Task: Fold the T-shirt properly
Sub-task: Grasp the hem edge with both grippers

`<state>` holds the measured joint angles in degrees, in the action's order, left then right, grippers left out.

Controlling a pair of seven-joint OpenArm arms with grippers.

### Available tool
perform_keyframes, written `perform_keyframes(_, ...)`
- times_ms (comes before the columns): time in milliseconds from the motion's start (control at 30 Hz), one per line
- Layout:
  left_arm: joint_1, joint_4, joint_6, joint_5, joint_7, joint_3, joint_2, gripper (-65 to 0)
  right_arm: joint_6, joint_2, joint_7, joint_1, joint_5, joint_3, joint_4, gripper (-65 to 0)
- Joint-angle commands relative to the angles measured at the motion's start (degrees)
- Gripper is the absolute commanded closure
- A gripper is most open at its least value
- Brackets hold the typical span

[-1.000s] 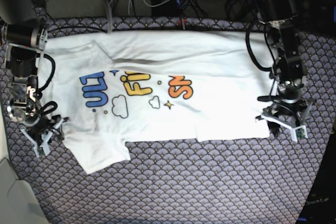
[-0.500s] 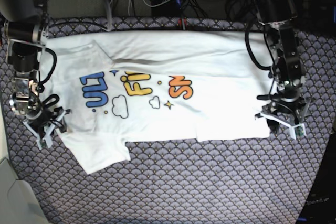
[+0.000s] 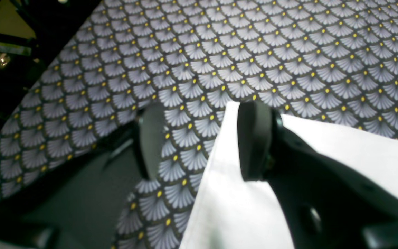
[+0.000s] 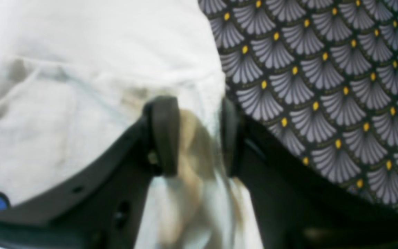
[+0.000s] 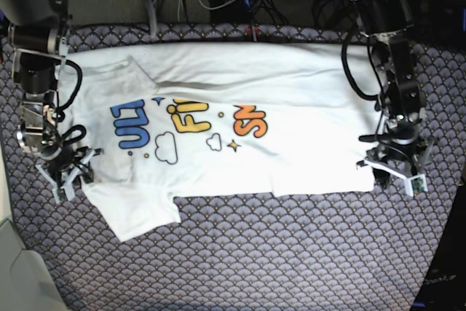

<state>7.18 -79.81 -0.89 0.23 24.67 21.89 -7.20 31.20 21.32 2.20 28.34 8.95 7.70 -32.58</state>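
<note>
Scale-patterned cloth (image 3: 192,69) backs all; only the left wrist view shows the left pincer (image 3: 199,141) clearly apart.

The base view is moderately bright and mostly sharp, with dark surroundings behind the evenly lit white T-shirt (image 5: 226,158). In both wrist views, the left gripper's fingers (image 3: 254,141) and the right gripper's fingers (image 4: 164,135) blur in the foreground; soft shadows tint the shirt's folds in the right one.

T-shirt (image 5: 218,158): on patterned cloth (image 5: 306,260) | end effectors: left (image 5: 393,172), right (image 5: 73,171) at opposite sides
</note>
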Motion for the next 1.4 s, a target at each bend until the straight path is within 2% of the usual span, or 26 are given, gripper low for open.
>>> perform_keyframes(0, 1.4, -0.6, 0.2, 0.2, -1.6, 0.0, -0.9, -33.2, -0.3, 0.8, 0.1, 1.2, 0.3, 0.1, -0.8, -14.0)
perform_keyframes(200, 3.8, 4.9, 0.5, 0.2, -1.7, 0.5, -1.5, -33.2, -0.3, 0.4, 0.2, 1.1, 0.3, 0.3, -0.8, -0.2)
perform_keyframes(400, 7.5, 12.2, 0.5, -0.1, -1.8, 0.4, -2.9, -33.2, -0.3, 0.5, 0.2, 1.1, 0.3, 0.4, -0.8, 0.0)
perform_keyframes(600, 16.3, 25.9, 0.2, 0.0, -2.4, 0.0, -3.5, -33.2, -0.3, 0.2, 0.2, 1.1, 0.3, 0.2, -0.8, 0.0)
perform_keyframes(767, 19.9, 35.0, 0.2, 0.2, -11.4, -0.1, -3.2, -33.2, -0.3, 0.1, 0.2, 1.2, 0.3, 0.2, -0.8, 0.0)
perform_keyframes(933, 22.1, 43.4, 0.2, 0.2, -14.2, -0.1, -3.1, -33.2, -0.3, 0.1, 0.2, 1.2, 0.3, 0.2, -0.8, 0.0)
perform_keyframes(1067, 22.1, 46.0, 0.2, 0.2, -17.4, -0.3, -3.0, -33.2, -0.3, 0.1, 0.2, 1.2, 0.3, 0.2, -0.8, 0.0)
perform_keyframes(1200, 21.9, 45.7, 0.2, -0.2, -17.4, -4.4, -3.0, -33.2, -0.3, 0.1, 0.2, 1.3, 0.3, 0.2, -0.8, 0.0)
perform_keyframes(1367, 21.1, 43.4, 0.2, -0.3, -17.4, -4.8, -3.0, -33.2, -0.3, 0.1, 0.2, 1.4, 0.3, 0.1, -0.8, 0.0)
